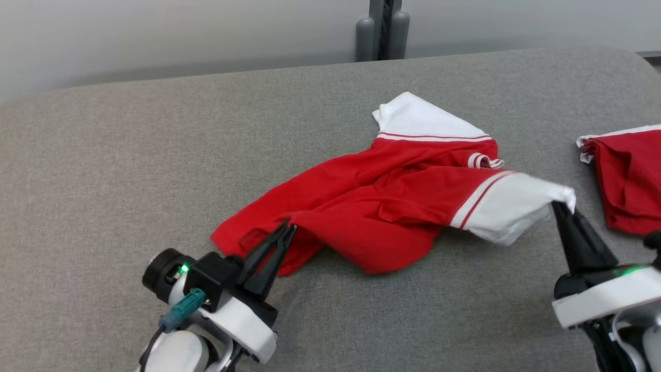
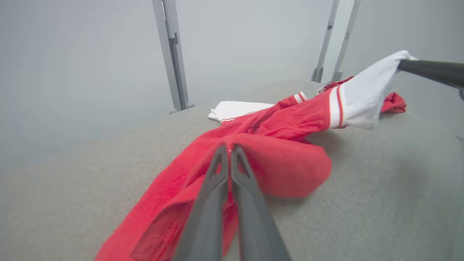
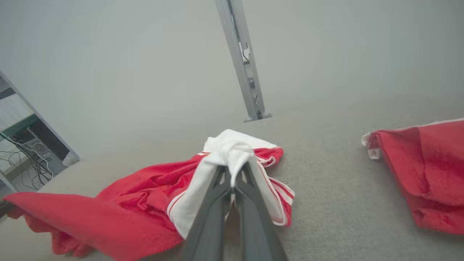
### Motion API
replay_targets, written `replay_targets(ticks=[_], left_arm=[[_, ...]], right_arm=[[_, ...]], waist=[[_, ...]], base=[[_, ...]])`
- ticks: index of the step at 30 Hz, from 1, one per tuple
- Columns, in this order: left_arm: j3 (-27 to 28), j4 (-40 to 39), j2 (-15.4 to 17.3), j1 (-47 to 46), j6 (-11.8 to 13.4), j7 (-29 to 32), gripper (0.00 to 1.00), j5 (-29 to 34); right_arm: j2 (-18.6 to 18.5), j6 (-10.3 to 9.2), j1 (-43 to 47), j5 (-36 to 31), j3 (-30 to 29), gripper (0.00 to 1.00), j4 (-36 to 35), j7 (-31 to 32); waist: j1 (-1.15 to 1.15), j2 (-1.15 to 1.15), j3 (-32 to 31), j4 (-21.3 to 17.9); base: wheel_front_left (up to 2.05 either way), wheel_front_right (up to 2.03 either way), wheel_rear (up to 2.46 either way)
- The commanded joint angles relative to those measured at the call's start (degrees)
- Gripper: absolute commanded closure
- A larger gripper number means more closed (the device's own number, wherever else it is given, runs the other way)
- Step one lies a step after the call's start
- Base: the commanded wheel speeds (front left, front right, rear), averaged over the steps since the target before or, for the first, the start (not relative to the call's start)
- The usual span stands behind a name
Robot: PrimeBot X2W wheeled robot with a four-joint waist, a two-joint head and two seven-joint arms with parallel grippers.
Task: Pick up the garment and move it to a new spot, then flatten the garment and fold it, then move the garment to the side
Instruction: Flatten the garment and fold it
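Plenty of bare tabletop [image 1: 103,155] on the left and along the near edge, easy passage there. The garment [image 1: 392,201] sprawls across the middle, left end effector [image 1: 289,227] pinching its near-left end, right end effector [image 1: 560,206] pinching the white sleeve. That one sits in the narrow gap before a second red garment [image 1: 630,175] at the right edge. Grey posts [image 1: 379,31] stand behind the far edge.

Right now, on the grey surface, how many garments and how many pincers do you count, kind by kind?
Garments, red and white: 2 (held garment, second garment at the right)
Pincers, both shut on the held garment: 2 (left pincer, right pincer)
Total: 4
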Motion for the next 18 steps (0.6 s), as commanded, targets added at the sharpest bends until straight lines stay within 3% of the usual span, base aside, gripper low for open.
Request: replay_targets(ticks=[1, 8, 18], left_arm=[[0.81, -2.11, 1.2, -0.82, 0.64, 0.51, 1.0, 0.67], [5.99, -12.47, 7.34, -6.7, 1.7, 4.82, 1.0, 1.52], [15.41, -16.59, 13.26, -21.01, 1.47, 8.29, 1.0, -0.23]], right_arm=[[-0.47, -0.01, -1.53, 1.28, -0.73, 1.0, -2.29, 0.94], [-1.18, -0.01, -12.27, 5.89, -4.28, 1.0, -10.44, 4.12], [-4.2, -0.01, -32.98, 7.14, -10.41, 1.0, -7.89, 3.66]], waist=[[0.0, 0.0, -0.59, 0.03], [0.0, 0.0, -2.63, 0.59], [0.0, 0.0, -5.28, 1.62]], base=[[0.0, 0.0, 0.0], [0.0, 0.0, 0.0], [0.0, 0.0, 0.0]])
